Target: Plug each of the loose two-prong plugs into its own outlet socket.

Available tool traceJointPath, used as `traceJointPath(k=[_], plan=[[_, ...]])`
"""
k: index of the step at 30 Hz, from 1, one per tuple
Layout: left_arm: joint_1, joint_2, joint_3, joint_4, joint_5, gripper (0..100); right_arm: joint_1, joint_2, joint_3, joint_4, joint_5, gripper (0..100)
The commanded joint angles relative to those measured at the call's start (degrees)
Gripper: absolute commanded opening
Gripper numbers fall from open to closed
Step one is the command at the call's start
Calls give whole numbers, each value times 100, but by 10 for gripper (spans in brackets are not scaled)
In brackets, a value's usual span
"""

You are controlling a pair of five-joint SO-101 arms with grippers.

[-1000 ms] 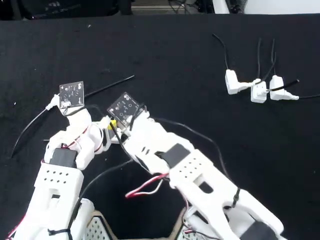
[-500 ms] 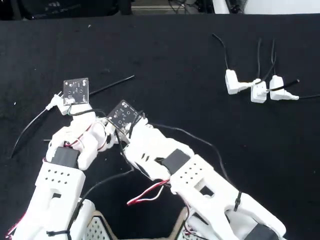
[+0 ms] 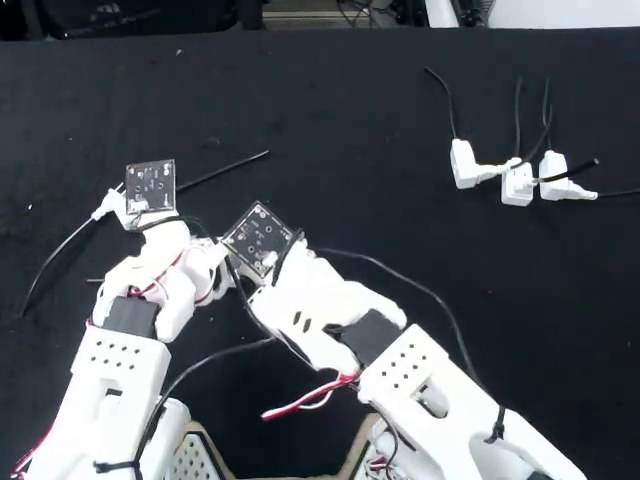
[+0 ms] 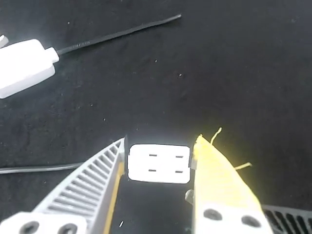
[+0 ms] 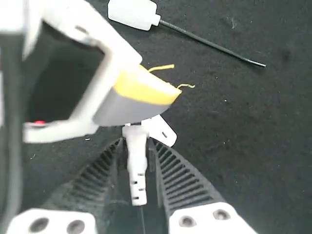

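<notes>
My left gripper [image 4: 157, 161] has a white outlet socket [image 4: 158, 164], held between a ribbed white finger [image 4: 100, 170] and a yellow-padded finger [image 4: 214, 170], slots facing the camera. My right gripper [image 5: 138, 168] is shut on a white two-prong plug [image 5: 136, 170], whose front end is near the socket [image 5: 161, 130] just under the left gripper's yellow finger [image 5: 141, 90]. In the high view both grippers meet left of centre, about mid-height. Another loose white plug [image 3: 106, 209] [image 4: 24, 66] [image 5: 131, 12] with a black cord lies just beyond them.
Three white plug and socket pieces [image 3: 517, 182] with black cords lie at the far right of the black table [image 3: 350, 120]. A thin black cord [image 3: 225, 168] runs out from beside the left arm. Wires trail from both arms near the front edge.
The right arm has shifted slightly back and to the right, turning its wrist. The left wrist has edged forward. Both grippers stay together at the same spot.
</notes>
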Motion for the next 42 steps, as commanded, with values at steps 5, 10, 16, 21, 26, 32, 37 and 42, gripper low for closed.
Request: traceJointPath(k=[5, 10, 16, 21, 26, 32, 37, 42], plan=[[48, -53, 189, -18, -26, 224, -35, -303, -75, -18, 18, 10], [40, -53, 145, -18, -26, 224, -35, -303, -163, 448, 457, 10], [-127, -53, 127, -527, -53, 224, 457, -251, -259, 563, 396, 10], [-1174, -53, -136, -158, -835, 224, 747, 637, -567, 598, 387, 10], [-1982, 9, 312, -211, -1187, 224, 738, 1965, -1684, 1143, -132, 10], [-1903, 413, 637, -607, -1187, 224, 343, 2923, -2782, 2224, -325, 11], [-1868, 1908, -180, -624, -1187, 224, 325, 3477, -2967, 2110, -369, 11], [-1851, 3367, -1015, -624, -1187, 225, 334, 3864, -2985, 1758, -378, 11]])
